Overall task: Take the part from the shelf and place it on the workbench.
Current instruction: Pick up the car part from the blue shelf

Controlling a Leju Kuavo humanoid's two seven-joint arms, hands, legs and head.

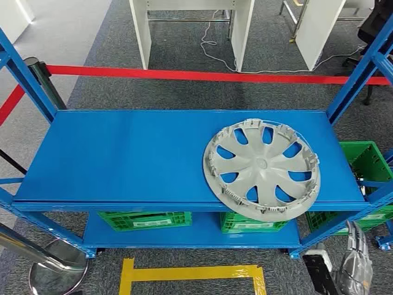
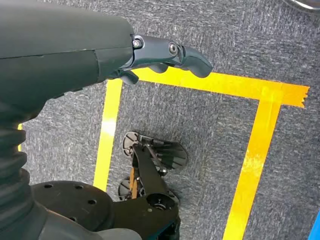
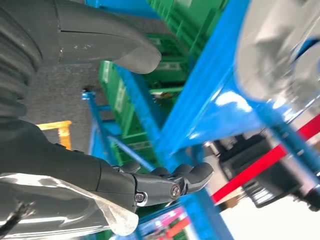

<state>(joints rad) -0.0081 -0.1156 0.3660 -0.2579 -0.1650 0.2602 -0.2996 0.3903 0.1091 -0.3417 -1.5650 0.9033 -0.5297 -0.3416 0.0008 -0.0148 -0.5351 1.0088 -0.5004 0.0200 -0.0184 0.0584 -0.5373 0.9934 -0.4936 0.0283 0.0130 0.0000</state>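
We see the grey wheel cover [image 1: 261,168] lying flat on the right part of the blue shelf [image 1: 129,153], its near edge overhanging the shelf front. Green crates [image 1: 144,219] sit on the lower level. Our right robot hand [image 1: 356,261] hangs below and to its right, fingers spread, holding nothing; our left robot hand [image 2: 166,52] hangs spread and bare above yellow floor tape [image 2: 253,155].

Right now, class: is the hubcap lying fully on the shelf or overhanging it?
Overhanging: the hubcap lies flat, its near rim past the shelf's front edge.
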